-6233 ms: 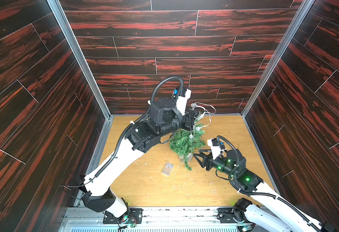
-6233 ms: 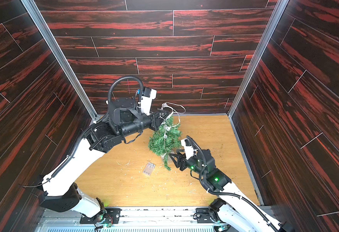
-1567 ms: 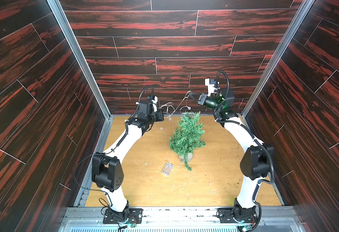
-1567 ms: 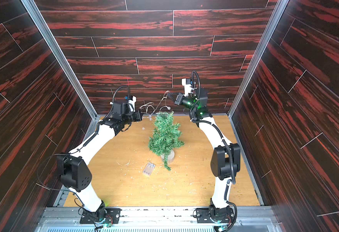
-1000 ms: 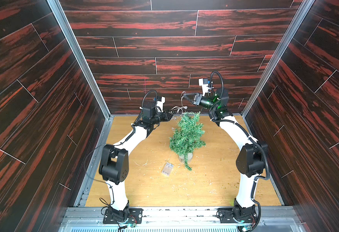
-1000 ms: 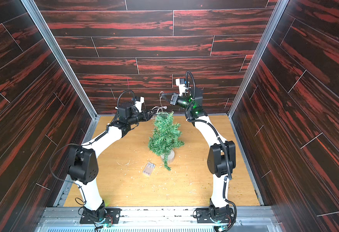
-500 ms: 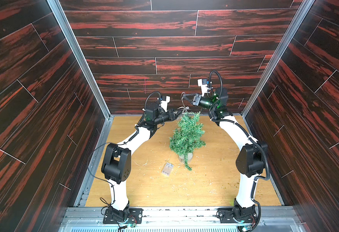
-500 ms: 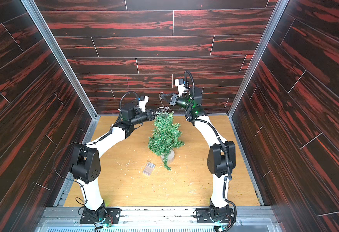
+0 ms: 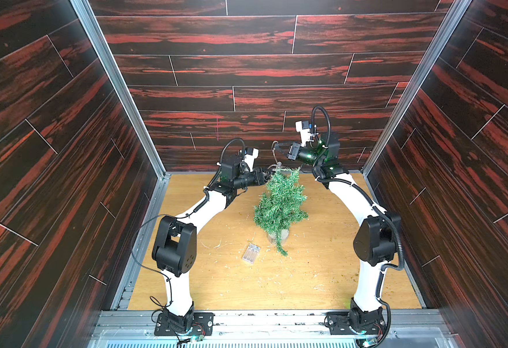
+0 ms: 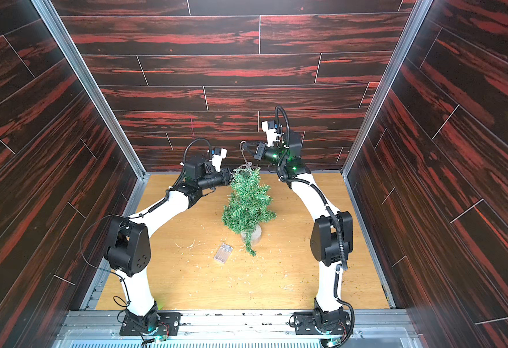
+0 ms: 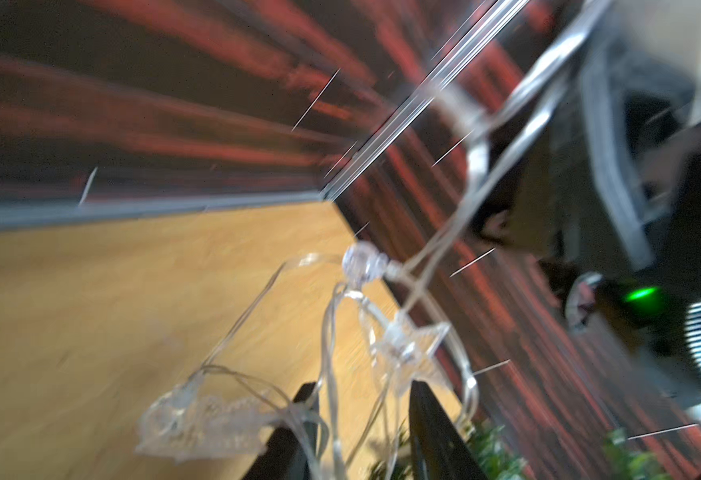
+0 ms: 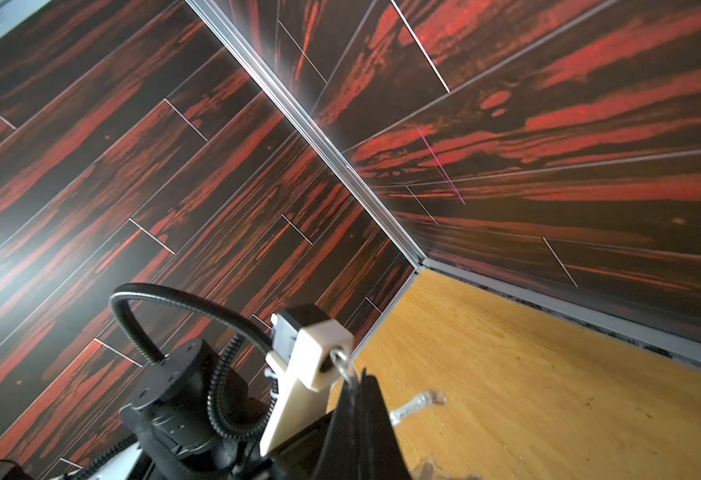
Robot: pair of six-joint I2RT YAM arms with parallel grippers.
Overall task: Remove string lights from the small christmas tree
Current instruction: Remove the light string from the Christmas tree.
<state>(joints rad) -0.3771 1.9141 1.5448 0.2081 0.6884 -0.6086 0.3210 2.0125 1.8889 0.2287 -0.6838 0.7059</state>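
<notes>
While one small christmas tree stands upright near the middle of the table, two arms meet at its bent tip by the back wall. One tangle of string lights hangs there, between the two grippers and touching the topmost needles.

The right gripper has its fingers pressed together on a loop of the wire. The left gripper has its two fingers spread, with several strands running loosely through the gap.

Three clear bulbs can be counted in the left wrist view: a round one, a star and a third too blurred to name.

One clear battery box lies flat on the table just in front of the tree's base, apart from both grippers. The wire between box and tangle is too thin to trace in both top views. The tree's pale base is mostly hidden under its drooping branches.
</notes>
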